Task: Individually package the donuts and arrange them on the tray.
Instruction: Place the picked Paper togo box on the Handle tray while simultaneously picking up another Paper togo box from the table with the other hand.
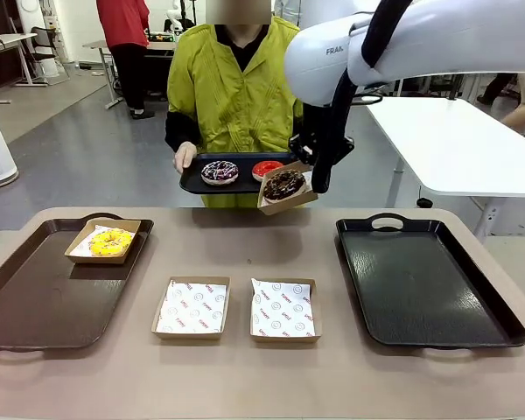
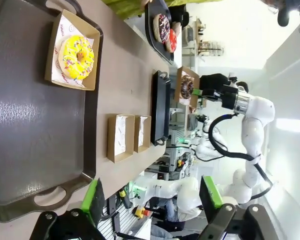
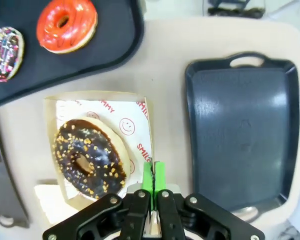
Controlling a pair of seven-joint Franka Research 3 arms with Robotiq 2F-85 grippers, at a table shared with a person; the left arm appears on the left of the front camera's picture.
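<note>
My right gripper (image 3: 153, 180) is shut on the rim of a cardboard box (image 1: 288, 198) with the chocolate donut (image 1: 284, 184) (image 3: 88, 158) in it, held in the air beside the person's black tray (image 1: 192, 182). On that tray lie the purple sprinkled donut (image 1: 220, 172) (image 3: 4, 47) and the red donut (image 1: 267, 168) (image 3: 66, 25). The yellow donut (image 1: 111, 241) (image 2: 76, 56) sits in a box on the brown tray (image 1: 44, 302) at the left. My left gripper (image 2: 152, 200) hangs open off to the left, pointing nearly sideways, with nothing between its fingers.
Two empty paper-lined boxes (image 1: 191, 307) (image 1: 283, 309) lie side by side at the middle of the table. An empty black tray (image 1: 424, 280) (image 3: 240, 130) lies at the right. The person stands at the far edge with one hand (image 1: 185, 156) on the small tray.
</note>
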